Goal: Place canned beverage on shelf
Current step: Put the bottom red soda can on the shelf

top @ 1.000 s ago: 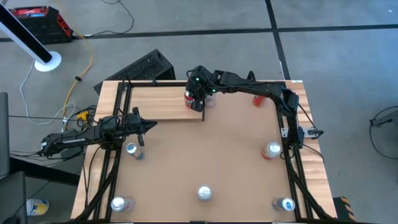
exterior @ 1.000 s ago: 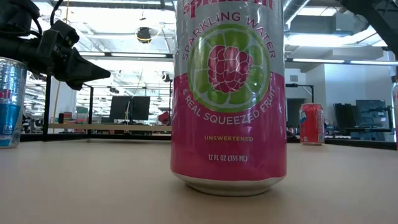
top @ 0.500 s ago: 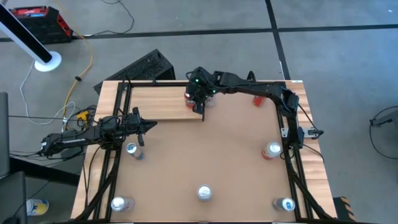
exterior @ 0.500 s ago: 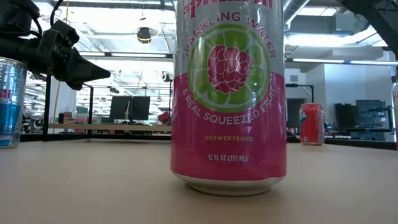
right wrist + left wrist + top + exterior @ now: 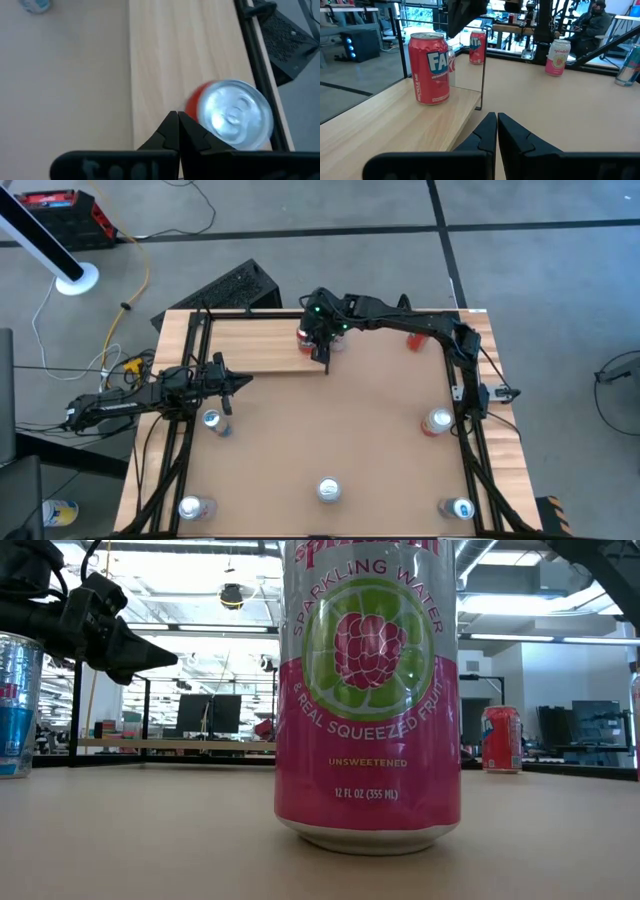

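A red canned beverage (image 5: 303, 336) stands upright on its base at the right end of the pale wooden shelf (image 5: 250, 345), which lies at the table's far left. My right gripper (image 5: 322, 345) hovers over that end, shut. In the right wrist view its shut tips (image 5: 177, 119) sit above the shelf (image 5: 165, 60), just beside the can's silver top (image 5: 234, 117). My left gripper (image 5: 240, 383) waits shut and level at the table's left side. From there it looks along the shelf (image 5: 395, 120) at the can (image 5: 429, 67).
Several other cans stand about the brown table: a pink sparkling-water can (image 5: 368, 690) close to the low camera, a red one (image 5: 415, 340) at the far right, others (image 5: 213, 421) (image 5: 437, 421) (image 5: 328, 490) toward the near side. Black frame rails (image 5: 468, 430) run along the table's sides.
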Controlling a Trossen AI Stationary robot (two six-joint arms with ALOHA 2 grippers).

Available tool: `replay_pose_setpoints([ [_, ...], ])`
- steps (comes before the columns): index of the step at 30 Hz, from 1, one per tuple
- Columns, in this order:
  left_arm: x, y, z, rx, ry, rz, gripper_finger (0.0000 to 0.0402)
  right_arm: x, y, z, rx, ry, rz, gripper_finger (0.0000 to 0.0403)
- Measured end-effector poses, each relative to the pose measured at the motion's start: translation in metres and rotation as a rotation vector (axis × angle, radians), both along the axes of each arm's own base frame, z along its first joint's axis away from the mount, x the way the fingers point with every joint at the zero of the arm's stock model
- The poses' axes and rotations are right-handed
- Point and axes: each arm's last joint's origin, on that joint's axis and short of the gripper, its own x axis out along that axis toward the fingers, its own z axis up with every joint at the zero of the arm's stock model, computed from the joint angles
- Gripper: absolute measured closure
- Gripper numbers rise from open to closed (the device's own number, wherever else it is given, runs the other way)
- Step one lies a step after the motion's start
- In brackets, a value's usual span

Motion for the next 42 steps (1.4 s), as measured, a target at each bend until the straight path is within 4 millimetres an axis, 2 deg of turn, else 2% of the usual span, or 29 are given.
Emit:
replay_pose_setpoints([
  [23,0.000,0.000,0.000,0.000,0.000,0.000,0.0402,0.000,0.000,0.001,0.017,-0.018,0.044,0.0384],
  [27,0.000,0.000,0.000,0.000,0.000,-0.001,0.0402,0.007,-0.004,-0.015,0.024,0.003,0.022,0.0384],
  [29,0.000,0.000,0.000,0.001,0.000,0.000,0.0402,0.013,-0.009,-0.031,0.032,0.034,0.003,0.0384],
  [34,0.000,0.000,0.000,0.004,0.005,-0.004,0.0402,0.023,-0.013,-0.055,0.035,0.057,0.015,0.0384],
  [37,0.001,0.000,-0.001,0.006,0.013,-0.005,0.0402,0.025,-0.015,-0.061,0.038,0.064,0.012,0.0384],
  [42,0.001,0.000,-0.001,0.013,0.018,-0.003,0.0402,0.025,-0.015,-0.059,0.036,0.057,0.011,0.0384],
])
